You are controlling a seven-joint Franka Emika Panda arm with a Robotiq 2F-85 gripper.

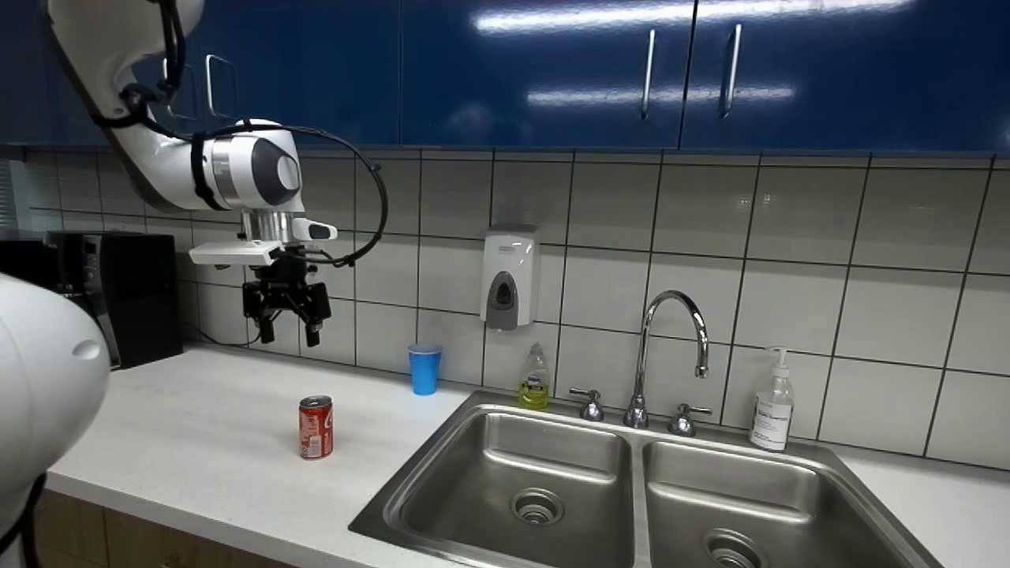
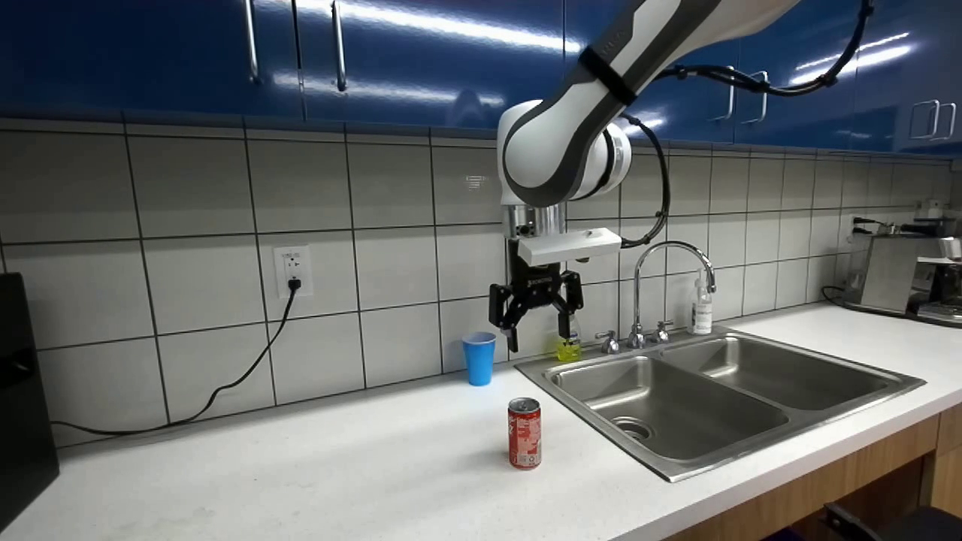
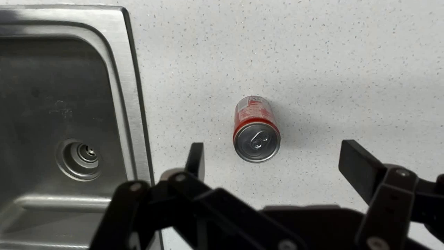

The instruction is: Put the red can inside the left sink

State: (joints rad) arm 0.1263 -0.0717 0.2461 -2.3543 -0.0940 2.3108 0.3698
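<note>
1. The red can (image 1: 316, 430) stands upright on the counter (image 1: 213, 426), left of the left sink (image 1: 465, 505).
2. The gripper (image 1: 290, 334) hangs higher, its fingers (image 3: 360, 170) spread wide.
3. It seems roughly above the can, though depth is hard to judge.
4. A blue cup (image 1: 424, 371) stands farther back.

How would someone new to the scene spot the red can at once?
Find the double steel sink set in the white countertop. Standing upright on that countertop, just beside the left basin, is the red can. Unlike the blue cup nearer the wall, it is red with pale markings and a silvery top.
</note>
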